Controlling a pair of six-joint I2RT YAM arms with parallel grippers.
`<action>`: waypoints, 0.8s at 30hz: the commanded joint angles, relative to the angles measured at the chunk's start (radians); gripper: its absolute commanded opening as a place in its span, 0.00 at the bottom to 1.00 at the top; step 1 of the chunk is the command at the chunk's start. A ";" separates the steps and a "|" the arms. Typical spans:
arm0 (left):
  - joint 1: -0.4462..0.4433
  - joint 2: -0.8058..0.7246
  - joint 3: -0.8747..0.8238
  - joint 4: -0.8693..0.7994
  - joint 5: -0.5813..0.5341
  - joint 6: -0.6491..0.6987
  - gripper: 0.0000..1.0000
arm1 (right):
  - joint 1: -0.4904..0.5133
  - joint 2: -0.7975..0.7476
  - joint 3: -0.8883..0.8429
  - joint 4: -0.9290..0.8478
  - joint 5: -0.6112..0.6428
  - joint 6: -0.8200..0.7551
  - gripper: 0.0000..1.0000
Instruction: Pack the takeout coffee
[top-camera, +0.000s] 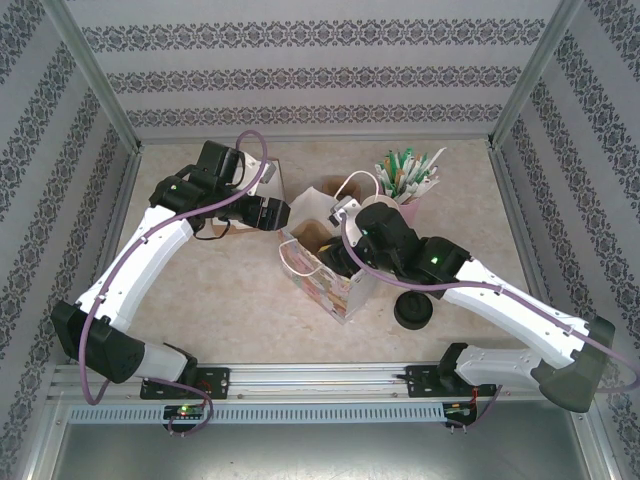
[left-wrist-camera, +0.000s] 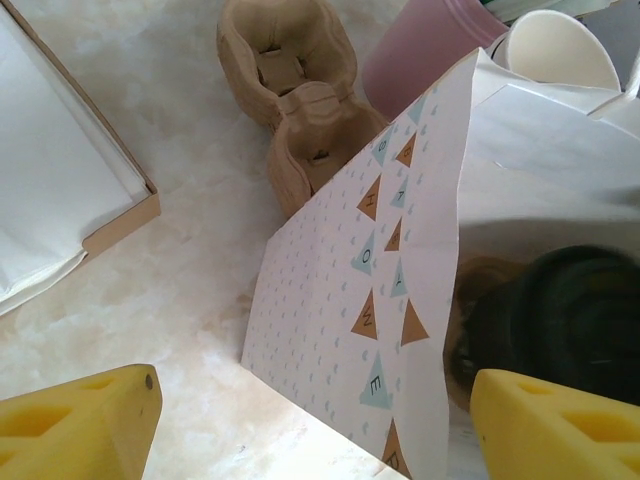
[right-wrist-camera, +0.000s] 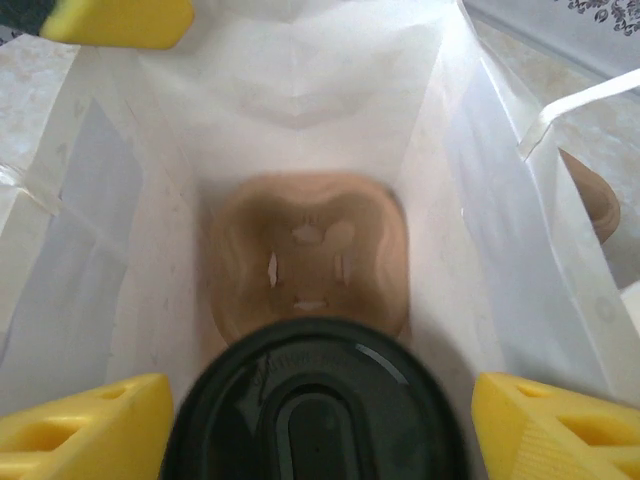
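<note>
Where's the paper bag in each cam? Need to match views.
Top external: paper bag mid-frame, patterned side towards the arm bases.
Left wrist: paper bag centre-right, patterned side showing, beside the brown carriers.
Right wrist: looking down into the paper bag, white walls around.
Shared landmark: takeout coffee, black lid inside the paper bag, also left wrist.

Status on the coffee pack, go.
Left hand open, astride the bag wall. Right hand straddles the takeout coffee inside the bag, grip unclear. Pulp carrier on the bag floor beyond it, nothing between.
</note>
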 joint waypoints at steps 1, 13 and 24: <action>-0.010 0.009 0.035 -0.033 -0.014 0.020 0.81 | -0.009 -0.019 0.039 -0.039 0.002 0.008 0.80; -0.013 0.013 0.043 -0.032 -0.009 0.014 0.74 | -0.009 0.025 0.155 -0.160 0.014 0.081 0.61; -0.015 0.027 0.044 -0.054 -0.027 0.017 0.71 | -0.008 0.145 0.243 -0.237 -0.033 0.118 0.36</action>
